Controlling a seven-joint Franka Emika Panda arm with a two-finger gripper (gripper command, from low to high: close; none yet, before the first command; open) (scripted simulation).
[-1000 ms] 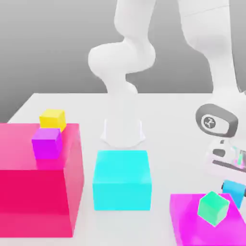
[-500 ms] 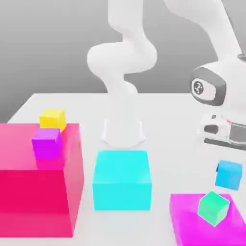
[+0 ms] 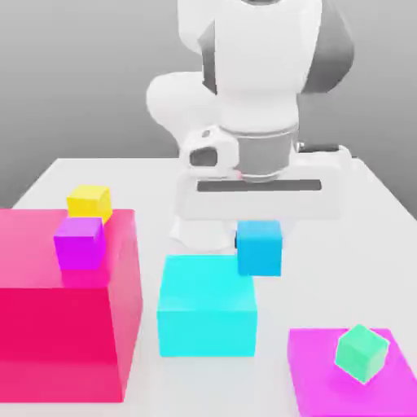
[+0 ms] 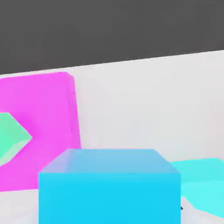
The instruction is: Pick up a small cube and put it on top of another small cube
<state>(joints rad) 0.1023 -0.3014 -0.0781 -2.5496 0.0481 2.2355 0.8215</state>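
Observation:
The small sky-blue cube [image 3: 259, 248] hangs in the air beneath my white hand, just above the rear right corner of the large cyan block [image 3: 207, 315]. My gripper [image 3: 259, 230] is shut on the cube. In the hand view the same cube [image 4: 109, 186] sits close to the camera, with the cyan block [image 4: 204, 186] beside it. A small yellow cube [image 3: 89, 201] and a small purple cube [image 3: 79, 242] rest on the big red block [image 3: 57, 326]. A small mint-green cube [image 3: 362, 352] lies tilted on the flat magenta block [image 3: 326, 391].
The white tabletop [image 3: 326, 269] lies bare between the cyan and magenta blocks. The arm's white base [image 3: 208, 224] stands behind the cyan block. The hand view shows the magenta block [image 4: 43, 122] and the mint-green cube [image 4: 11, 138] below.
The arm has lifted the sky-blue cube from beside the magenta block and swung it toward the exterior view's left, to above the cyan block's rear right corner.

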